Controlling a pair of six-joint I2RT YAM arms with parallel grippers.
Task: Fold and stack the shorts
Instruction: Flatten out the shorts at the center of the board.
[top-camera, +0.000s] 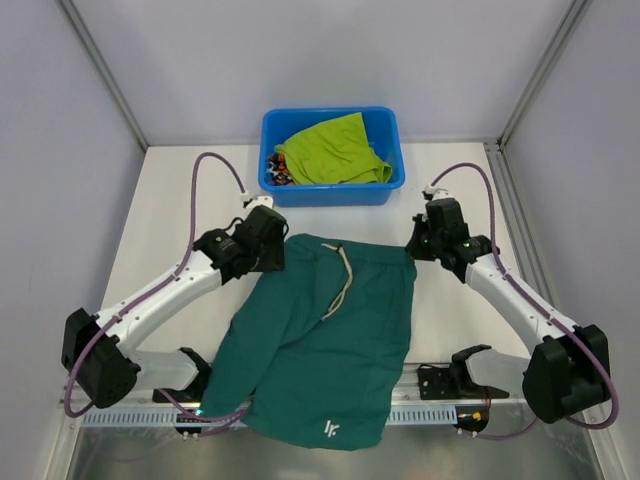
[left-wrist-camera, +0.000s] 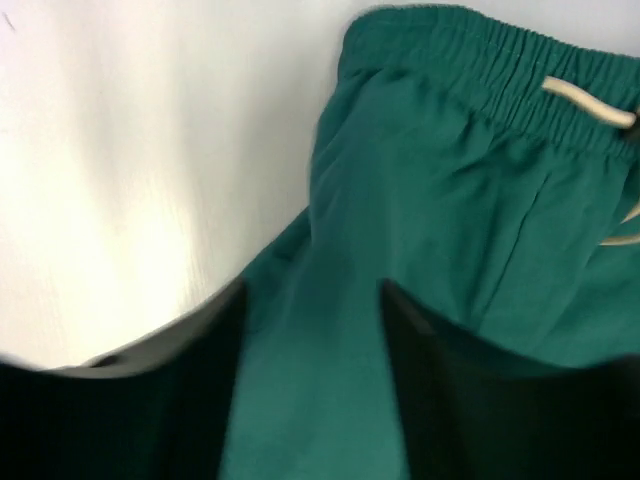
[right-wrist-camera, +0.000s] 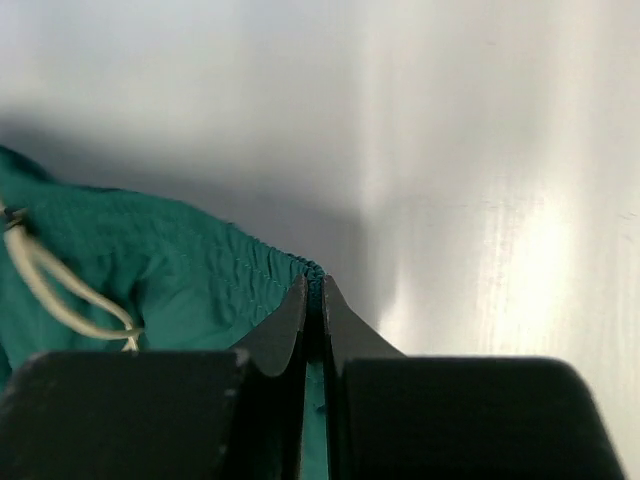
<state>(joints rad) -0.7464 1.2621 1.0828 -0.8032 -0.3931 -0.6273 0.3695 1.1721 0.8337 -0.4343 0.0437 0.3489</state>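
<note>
The dark teal-green shorts (top-camera: 320, 340) lie spread on the table, waistband far, cream drawstring (top-camera: 343, 280) on top. My right gripper (top-camera: 418, 243) is shut on the waistband's right corner (right-wrist-camera: 312, 272), pinched between its jaws. My left gripper (top-camera: 277, 243) is open over the waistband's left end, with teal cloth (left-wrist-camera: 310, 380) between its jaws. The lime yellow-green shorts (top-camera: 335, 150) lie in the blue tub (top-camera: 330, 190). A bit of the camouflage print shorts (top-camera: 277, 168) shows at the tub's left, under the lime pair.
The blue tub stands at the far middle of the table. Grey walls close in left, right and back. A metal rail (top-camera: 440, 412) runs along the near edge, and the shorts' leg hems hang over it.
</note>
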